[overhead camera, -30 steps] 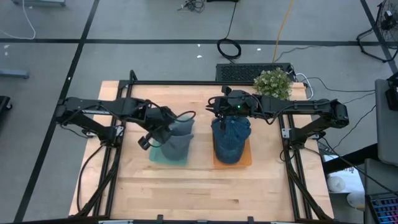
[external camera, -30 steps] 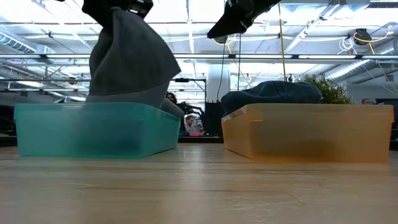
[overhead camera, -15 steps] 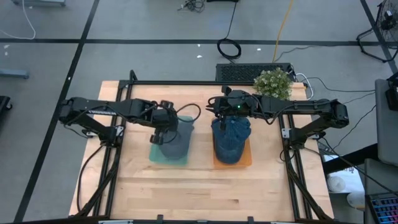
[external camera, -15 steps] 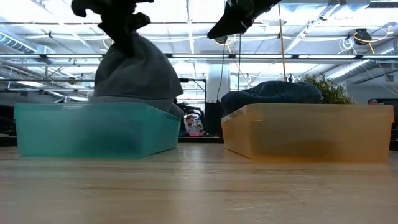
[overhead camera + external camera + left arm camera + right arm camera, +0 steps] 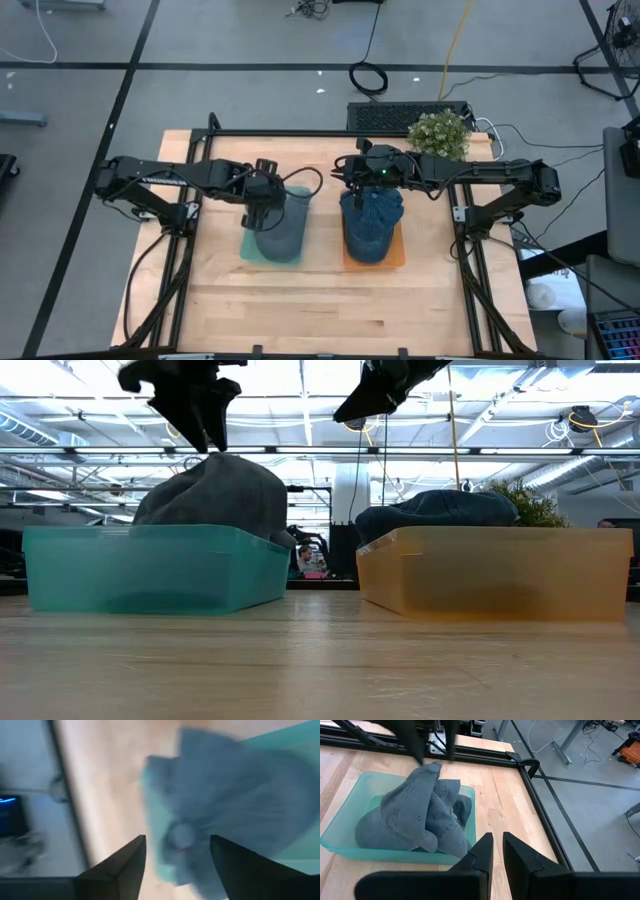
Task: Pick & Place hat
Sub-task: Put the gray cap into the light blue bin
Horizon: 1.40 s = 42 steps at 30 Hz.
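Observation:
A grey hat (image 5: 415,805) lies heaped on other grey hats in the teal bin (image 5: 150,565) at the table's left middle. Its peak (image 5: 434,767) stands up between the open fingers of my left gripper (image 5: 205,430), which hangs just above it, pointing down. In the left wrist view the hat's top button (image 5: 180,835) shows between those fingers. My right gripper (image 5: 350,178) is shut and holds nothing, hovering over the far end of the orange bin (image 5: 490,575). That bin holds blue hats (image 5: 440,508). My left gripper stands open around the grey hat's peak (image 5: 434,767), fingers pointing down from above. Whether a fingertip (image 5: 420,760) still touches the cloth I cannot tell. The hat rests on the pile in the teal bin.
The two bins sit side by side with a narrow strip of bare wood between them. A potted plant (image 5: 440,132) and a black box (image 5: 400,115) stand at the far edge. Black frame rails (image 5: 470,260) run along the table's sides. Bare wood lies toward the near edge.
My left gripper has carried the hanging grey hat a little toward the table's right and far edge over the teal bin, then opened and let go. The hat, which was drawn up tall below the fingers, has slumped down onto the pile.

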Each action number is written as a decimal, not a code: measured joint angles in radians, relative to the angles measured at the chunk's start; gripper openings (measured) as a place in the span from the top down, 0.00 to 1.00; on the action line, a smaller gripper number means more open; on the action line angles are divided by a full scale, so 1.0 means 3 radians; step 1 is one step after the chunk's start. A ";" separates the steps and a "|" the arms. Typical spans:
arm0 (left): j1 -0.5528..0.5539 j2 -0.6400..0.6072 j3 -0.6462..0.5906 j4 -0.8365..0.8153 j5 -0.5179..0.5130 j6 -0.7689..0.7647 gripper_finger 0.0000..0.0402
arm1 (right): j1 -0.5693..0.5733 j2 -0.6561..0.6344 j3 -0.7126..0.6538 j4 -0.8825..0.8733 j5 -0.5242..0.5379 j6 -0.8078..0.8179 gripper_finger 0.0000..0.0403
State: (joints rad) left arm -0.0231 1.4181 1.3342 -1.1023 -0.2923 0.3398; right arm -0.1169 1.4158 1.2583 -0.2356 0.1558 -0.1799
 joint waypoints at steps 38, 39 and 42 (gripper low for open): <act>-0.0331 0.0181 -0.1254 0.1325 0.0444 -0.0372 0.98 | 0.0001 0.0000 -0.0001 0.0078 0.0000 -0.0053 0.93; -0.0296 0.0181 -0.1291 0.1370 0.0450 -0.0379 0.97 | 0.0001 0.0000 -0.0001 0.0078 0.0000 -0.0052 0.93; -0.0210 0.0181 -0.1396 0.1472 0.0465 -0.0382 0.97 | 0.0001 0.0000 -0.0001 0.0076 0.0000 -0.0052 0.93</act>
State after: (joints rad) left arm -0.0861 1.4723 0.9154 -0.6608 -0.1529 0.2252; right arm -0.1165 1.4158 1.2579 -0.2127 0.1558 -0.1955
